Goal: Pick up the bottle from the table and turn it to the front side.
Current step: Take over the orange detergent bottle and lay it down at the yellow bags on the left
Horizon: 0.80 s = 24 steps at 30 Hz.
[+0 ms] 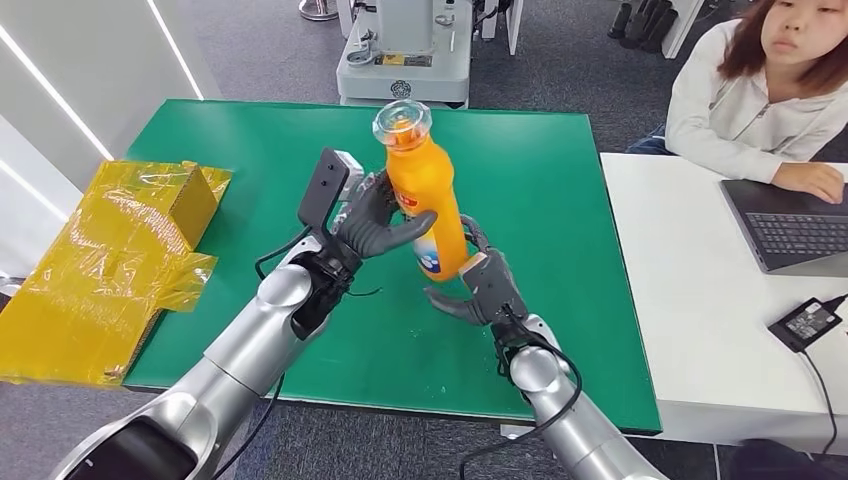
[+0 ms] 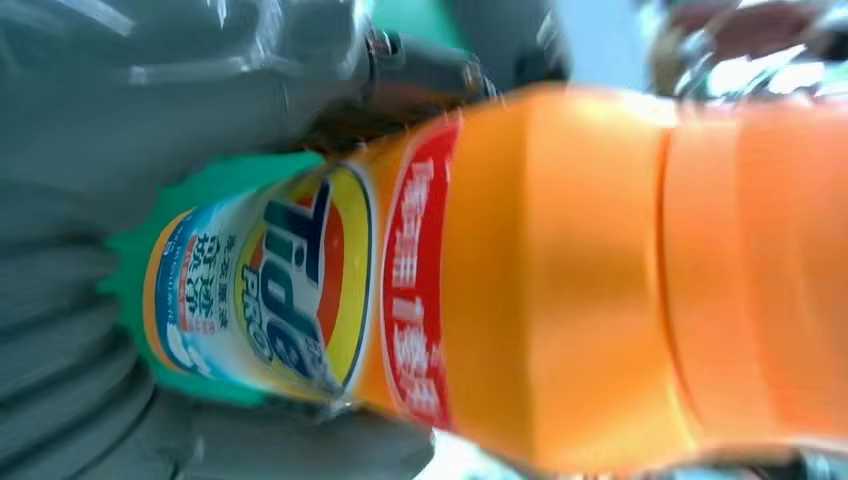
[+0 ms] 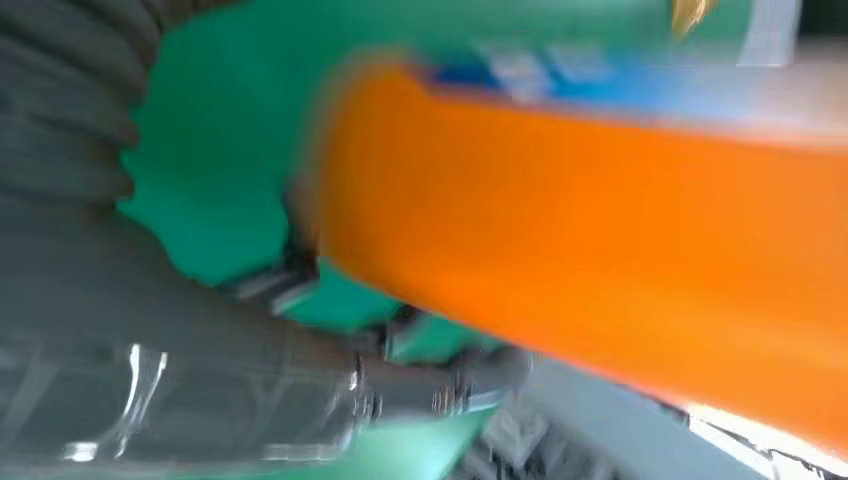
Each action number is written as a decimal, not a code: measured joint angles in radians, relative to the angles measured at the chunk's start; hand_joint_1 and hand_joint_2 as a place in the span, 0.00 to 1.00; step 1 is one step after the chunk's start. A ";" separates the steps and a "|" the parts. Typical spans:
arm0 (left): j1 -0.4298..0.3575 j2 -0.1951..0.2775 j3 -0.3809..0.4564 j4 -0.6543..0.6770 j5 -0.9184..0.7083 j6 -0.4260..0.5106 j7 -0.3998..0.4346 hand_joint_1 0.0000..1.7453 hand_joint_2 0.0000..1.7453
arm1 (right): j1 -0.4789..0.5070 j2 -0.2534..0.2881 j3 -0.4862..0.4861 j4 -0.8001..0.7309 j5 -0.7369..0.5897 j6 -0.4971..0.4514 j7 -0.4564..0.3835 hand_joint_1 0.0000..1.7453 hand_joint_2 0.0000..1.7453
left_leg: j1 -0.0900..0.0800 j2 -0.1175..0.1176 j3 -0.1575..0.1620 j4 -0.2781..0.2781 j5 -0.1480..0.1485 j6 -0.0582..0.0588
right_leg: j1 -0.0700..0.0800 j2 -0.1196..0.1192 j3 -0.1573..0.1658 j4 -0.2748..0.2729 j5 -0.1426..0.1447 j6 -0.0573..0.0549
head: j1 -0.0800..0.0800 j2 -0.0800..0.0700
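An orange detergent bottle (image 1: 425, 180) with a clear cap is held tilted above the green table (image 1: 540, 180). My left hand (image 1: 385, 225) grips its middle, thumb across the label. The left wrist view shows the bottle (image 2: 560, 280) close up with its blue, yellow and red label facing the camera, and the left hand (image 2: 100, 100) around it. My right hand (image 1: 480, 285) sits at the bottle's base, fingers against the lower side and thumb spread below it. In the blurred right wrist view, green shows between the bottle (image 3: 600, 250) and the right hand (image 3: 150, 330).
A box wrapped in yellow film (image 1: 110, 260) lies at the table's left edge. To the right is a white table (image 1: 690, 300) with a laptop (image 1: 790, 230) and a power adapter (image 1: 810, 322), where a person (image 1: 760, 90) sits. A grey machine (image 1: 405, 50) stands behind the green table.
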 joint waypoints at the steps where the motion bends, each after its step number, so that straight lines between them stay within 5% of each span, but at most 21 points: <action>1: -0.001 0.005 0.012 -0.002 -0.042 0.028 -0.017 1.00 1.00 | 0.021 -0.008 -0.004 -0.032 -0.009 0.001 0.000 0.00 1.00 | 0.000 0.000 0.000 0.000 0.000 0.000 | 0.000 0.000 0.000 0.000 0.000 0.000 | 0.000 0.000; 15: -0.033 0.044 0.155 0.031 -0.431 0.198 -0.124 1.00 1.00 | 0.322 -0.095 -0.057 -0.515 -0.032 -0.002 0.006 0.00 1.00 | 0.000 0.001 -0.001 -0.001 0.000 0.000 | 0.000 0.001 -0.001 0.000 -0.001 0.000 | 0.000 0.000; 19: -0.060 0.052 0.138 0.074 -0.744 0.405 -0.130 1.00 1.00 | 0.366 -0.098 -0.058 -0.578 -0.015 -0.002 -0.012 0.00 1.00 | 0.000 0.001 -0.001 -0.001 0.000 0.000 | 0.000 0.001 -0.002 0.000 0.000 0.000 | 0.000 0.000; 24: -0.115 0.072 0.075 0.228 -1.186 0.669 0.013 1.00 1.00 | 0.395 -0.101 -0.057 -0.646 0.014 -0.019 -0.020 0.00 1.00 | 0.000 0.002 -0.001 -0.001 0.000 0.000 | 0.000 0.002 -0.002 0.000 0.000 0.000 | 0.000 0.000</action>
